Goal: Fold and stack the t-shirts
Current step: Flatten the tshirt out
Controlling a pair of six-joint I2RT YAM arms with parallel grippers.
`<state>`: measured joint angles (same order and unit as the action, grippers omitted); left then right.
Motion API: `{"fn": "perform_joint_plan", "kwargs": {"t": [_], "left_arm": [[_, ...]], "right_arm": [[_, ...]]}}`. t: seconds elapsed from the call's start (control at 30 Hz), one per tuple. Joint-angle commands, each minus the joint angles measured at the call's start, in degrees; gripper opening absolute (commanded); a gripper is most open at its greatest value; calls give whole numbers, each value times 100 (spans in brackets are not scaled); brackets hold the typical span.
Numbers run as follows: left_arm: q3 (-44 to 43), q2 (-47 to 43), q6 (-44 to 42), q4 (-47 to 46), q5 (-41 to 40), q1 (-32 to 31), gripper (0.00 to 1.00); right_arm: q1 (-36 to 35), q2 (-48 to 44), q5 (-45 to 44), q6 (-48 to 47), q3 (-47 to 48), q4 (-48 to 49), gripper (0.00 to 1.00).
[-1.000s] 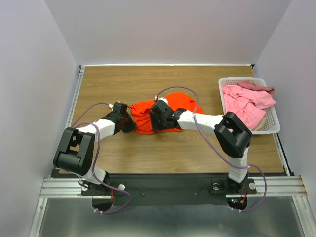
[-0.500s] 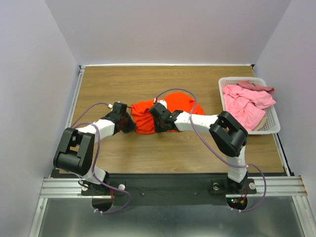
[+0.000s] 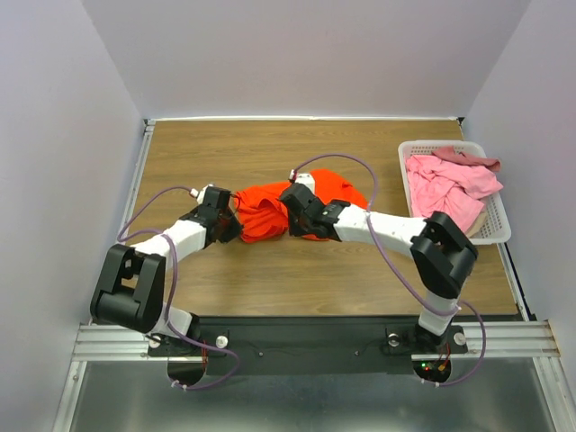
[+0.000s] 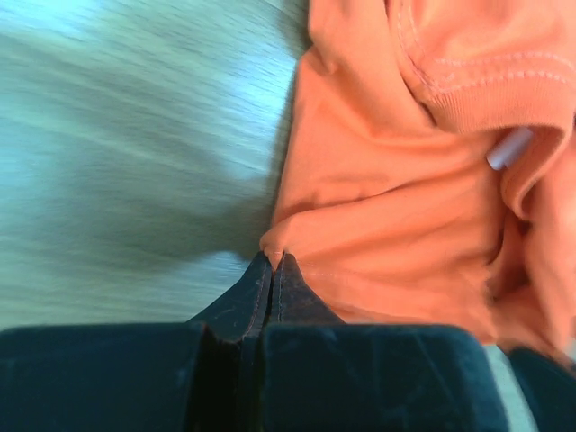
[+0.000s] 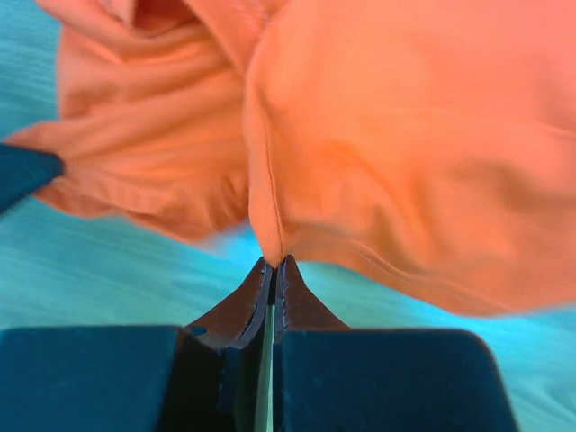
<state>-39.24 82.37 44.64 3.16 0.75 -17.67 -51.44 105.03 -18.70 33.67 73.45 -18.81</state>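
An orange-red t-shirt (image 3: pixel 270 207) lies bunched on the wooden table (image 3: pixel 315 153) between my two arms. At its left end my left gripper (image 3: pixel 230 223) is shut on a pinch of the cloth; the left wrist view shows the orange-red t-shirt (image 4: pixel 396 198) nipped between the left gripper's (image 4: pixel 272 259) tips. My right gripper (image 3: pixel 295 205) is shut on a fold near the middle of the shirt, and in the right wrist view that fold of the t-shirt (image 5: pixel 405 153) rises from the right gripper's (image 5: pixel 274 261) tips. Pink and dusty rose t-shirts (image 3: pixel 450 184) sit heaped in the basket.
A white slatted basket (image 3: pixel 495 229) stands at the table's right edge. Purple cables loop over both arms. A metal rail runs along the near edge by the arm bases.
My right gripper has shut on a fold of the orange-red t-shirt. The right arm has swung its elbow out to the right. The cloth has been drawn a little wider between the grippers.
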Motion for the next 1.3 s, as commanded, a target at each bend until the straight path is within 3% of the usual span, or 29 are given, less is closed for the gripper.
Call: {"fn": "perform_joint_plan", "kwargs": {"t": [0.0, 0.23, 0.4, 0.77, 0.83, 1.13, 1.27], "left_arm": [[-101, -379, 18, 545, -882, 9, 0], [-39, -686, 1, 791, -1191, 27, 0], [-434, -1072, 18, 1483, -1622, 27, 0], [-2700, -2900, -201, 2751, -2562, 71, 0], [-3481, -3042, -281, 3023, -2895, 80, 0], [-5415, -3016, -299, 3830, -3835, 97, 0], [-5919, -3015, -131, 4324, -4241, 97, 0]], "right_arm": [[-24, -571, -293, -133, -426, -158, 1], [-15, -1027, -397, -106, -1077, -193, 0], [63, -1731, -1660, -159, -974, -421, 0], [670, -3594, -3464, -1194, 537, -659, 0], [705, -3831, -3859, -1475, 942, -659, 0], [705, -4114, -4607, -2610, 2392, -659, 0], [706, -4315, -4634, -2910, 2639, -650, 0]]}}
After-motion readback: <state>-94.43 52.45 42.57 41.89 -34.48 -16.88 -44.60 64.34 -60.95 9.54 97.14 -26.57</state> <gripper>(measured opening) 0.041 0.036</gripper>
